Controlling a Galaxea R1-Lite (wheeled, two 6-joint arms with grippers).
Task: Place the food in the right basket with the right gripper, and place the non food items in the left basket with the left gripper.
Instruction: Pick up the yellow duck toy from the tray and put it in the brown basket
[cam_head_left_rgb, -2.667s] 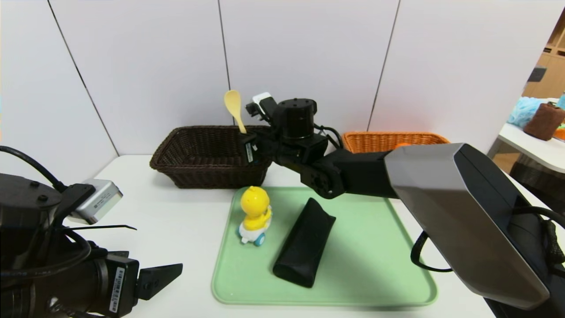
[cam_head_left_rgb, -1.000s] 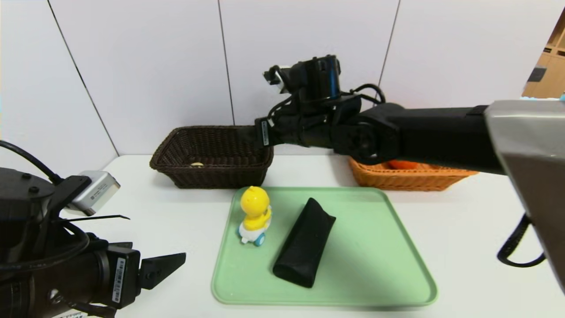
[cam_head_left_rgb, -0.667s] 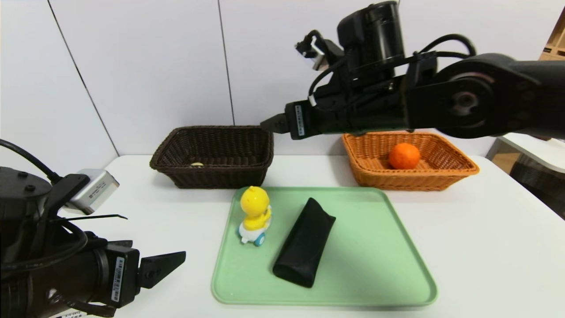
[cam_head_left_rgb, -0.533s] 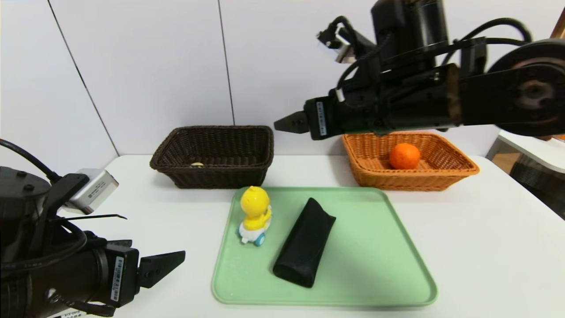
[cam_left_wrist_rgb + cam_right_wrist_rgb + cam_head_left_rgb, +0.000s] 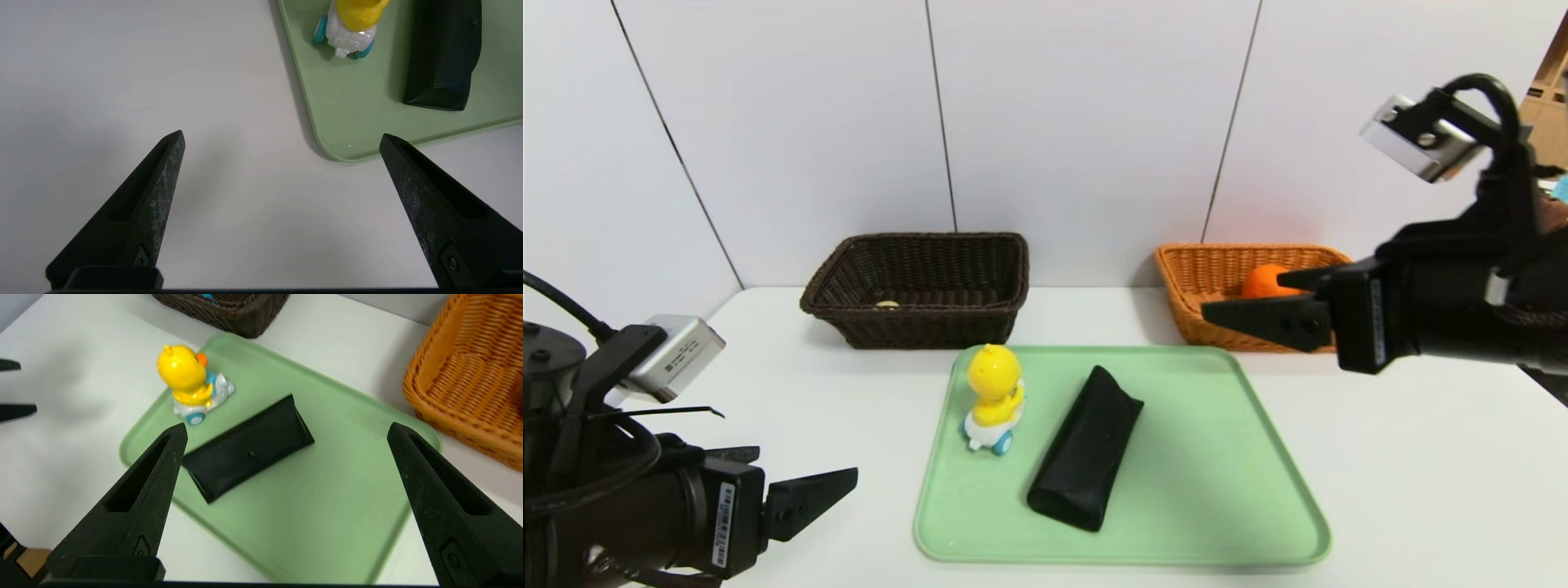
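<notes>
Right gripper (image 5: 1250, 306) raised at right, in front of light orange-tan woven wicker basket (image 5: 1201, 269); jaws spread wide, empty. Round orange fruit (image 5: 1262, 282) inside that basket. Left gripper (image 5: 282, 141) over white table (image 5: 849, 392), wide open, empty. Yellow duck toy (image 5: 995, 396), long black soft pouch (image 5: 1086, 457) on green tray (image 5: 1225, 490)

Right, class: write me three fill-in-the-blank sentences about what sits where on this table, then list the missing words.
1. The yellow duck toy stands on the ____ tray.
2. The orange fruit lies in the ____ basket.
3. Beside the duck toy on the tray lies a long ____ pouch.

Missing words: green; orange-tan; black
</notes>
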